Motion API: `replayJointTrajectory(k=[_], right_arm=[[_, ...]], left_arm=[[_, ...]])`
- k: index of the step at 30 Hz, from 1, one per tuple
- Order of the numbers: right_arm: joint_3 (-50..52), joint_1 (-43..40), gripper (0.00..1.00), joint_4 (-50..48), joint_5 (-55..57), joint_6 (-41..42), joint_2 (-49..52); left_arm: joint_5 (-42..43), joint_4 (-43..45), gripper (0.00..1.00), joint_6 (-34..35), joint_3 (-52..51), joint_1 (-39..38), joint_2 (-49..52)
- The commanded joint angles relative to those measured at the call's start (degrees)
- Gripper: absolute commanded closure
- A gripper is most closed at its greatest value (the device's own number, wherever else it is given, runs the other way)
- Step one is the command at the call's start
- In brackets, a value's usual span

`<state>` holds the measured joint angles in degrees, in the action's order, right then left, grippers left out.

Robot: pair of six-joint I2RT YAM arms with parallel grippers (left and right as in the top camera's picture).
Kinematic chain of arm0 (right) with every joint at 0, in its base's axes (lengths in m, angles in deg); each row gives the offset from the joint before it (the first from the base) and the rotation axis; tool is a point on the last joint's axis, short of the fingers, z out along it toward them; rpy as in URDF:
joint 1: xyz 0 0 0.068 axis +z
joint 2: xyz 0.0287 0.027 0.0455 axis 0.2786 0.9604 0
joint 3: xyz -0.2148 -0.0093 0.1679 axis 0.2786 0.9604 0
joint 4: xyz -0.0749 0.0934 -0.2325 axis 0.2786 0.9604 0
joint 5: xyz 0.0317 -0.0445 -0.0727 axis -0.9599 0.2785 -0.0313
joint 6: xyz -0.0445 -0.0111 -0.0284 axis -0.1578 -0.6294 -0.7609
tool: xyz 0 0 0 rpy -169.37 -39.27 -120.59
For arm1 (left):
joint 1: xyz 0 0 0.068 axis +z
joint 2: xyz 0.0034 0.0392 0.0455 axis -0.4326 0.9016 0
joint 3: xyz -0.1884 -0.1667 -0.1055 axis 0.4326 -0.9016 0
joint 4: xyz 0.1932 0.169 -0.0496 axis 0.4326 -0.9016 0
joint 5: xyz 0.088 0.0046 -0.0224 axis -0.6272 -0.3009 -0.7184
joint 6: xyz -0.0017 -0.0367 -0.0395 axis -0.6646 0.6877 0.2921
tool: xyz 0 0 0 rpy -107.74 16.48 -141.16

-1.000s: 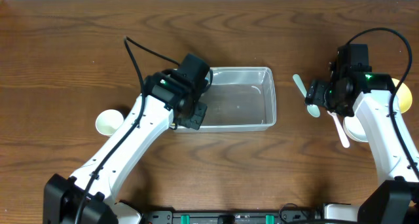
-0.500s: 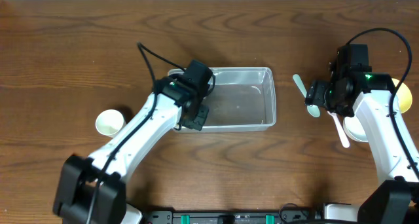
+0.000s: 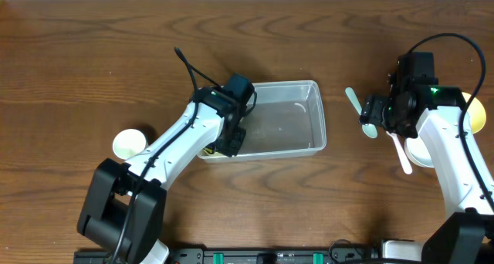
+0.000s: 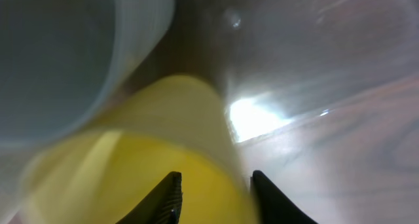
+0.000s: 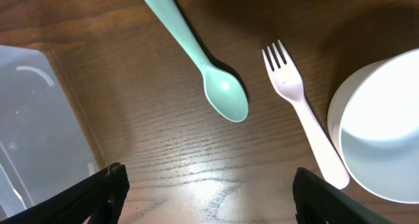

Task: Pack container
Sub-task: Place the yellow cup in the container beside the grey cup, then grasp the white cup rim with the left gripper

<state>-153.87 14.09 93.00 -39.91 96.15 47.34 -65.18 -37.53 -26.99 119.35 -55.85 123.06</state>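
Container [image 3: 287, 126] judged light, flexible, slippery; best gripped at rim. Left gripper [image 4: 216, 176] astride yellow cup [image 4: 131, 165], clamping undetermined; right gripper [image 5: 208, 177] wide, empty.

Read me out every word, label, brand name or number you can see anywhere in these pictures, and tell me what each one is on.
There is no readable text in any view.
The container, mint spoon, white fork, white bowl and yellow cup show no words, labels, brands or numbers.
The left wrist view is blurred, so any marking there could not be read.
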Motion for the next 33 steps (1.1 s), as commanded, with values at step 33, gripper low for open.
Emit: replayJointTrajectory(k=[33], right_arm=[[0.0,-0.3,0.18,-0.2,0.6,-0.5,-0.7]], left_arm=[[-1.4,-5.8,0.54,6.0,-1.4,33.1,-3.8]])
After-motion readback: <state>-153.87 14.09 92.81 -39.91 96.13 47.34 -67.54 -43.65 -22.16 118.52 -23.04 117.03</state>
